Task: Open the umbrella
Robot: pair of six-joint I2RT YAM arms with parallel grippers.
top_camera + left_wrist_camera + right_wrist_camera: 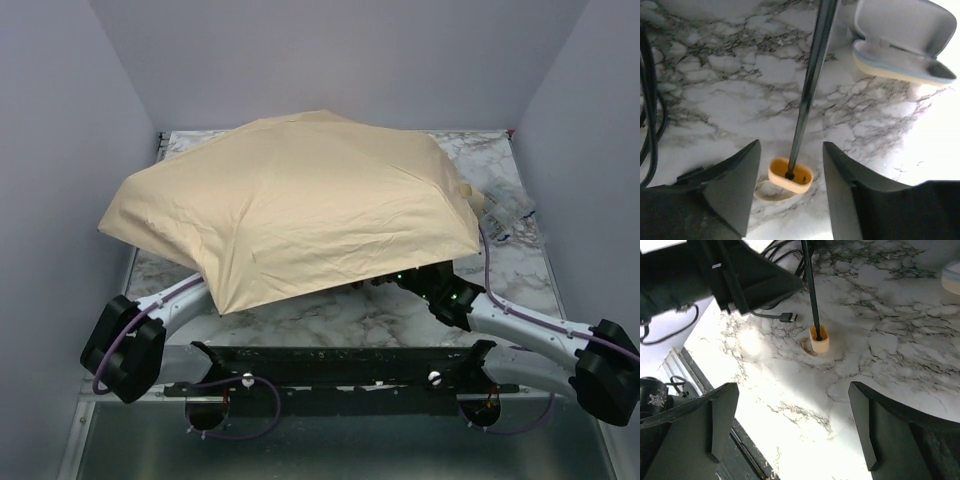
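Note:
The umbrella point(300, 205) stands spread open, its tan canopy covering most of the marble table point(380, 320) and hiding both grippers in the top view. Under it, the thin black shaft point(810, 85) drops to the tan handle point(790, 176), which rests on the marble with its wrist loop point(769, 192) beside it. My left gripper point(791, 187) is open with its fingers either side of the handle, not touching it. My right gripper point(792, 425) is open and empty, well short of the handle point(819, 340) and shaft point(810, 285).
A pale oval hard case point(900, 45) lies open on the marble beyond the shaft. Black cables and a USB plug point(785, 317) trail under the canopy next to the left arm point(715, 270). Small clutter point(505, 215) sits at the table's right edge.

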